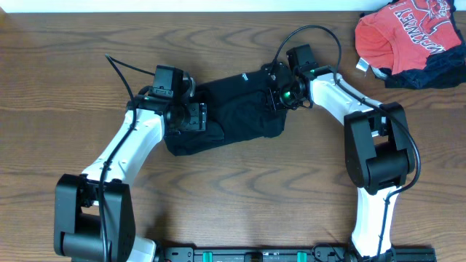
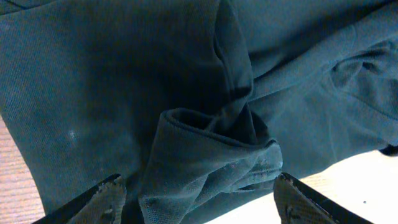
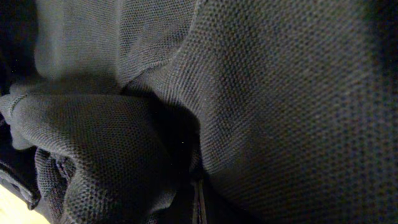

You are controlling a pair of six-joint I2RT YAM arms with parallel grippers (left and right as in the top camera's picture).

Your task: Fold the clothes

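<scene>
Overhead: top (image 1: 244, 116) beneath left hand (image 1: 196, 116)

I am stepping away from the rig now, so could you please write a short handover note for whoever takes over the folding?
Left gripper: open, fingertips either side of a raised fold at the black top's left end.
Right gripper: pressed into the top's right end; shut.
Done: top gathered into a compact, rumpled bundle between the arms.
Left: smooth it and finish the folds.
Red-orange shirt and navy garment lie apart, far right corner.
</scene>
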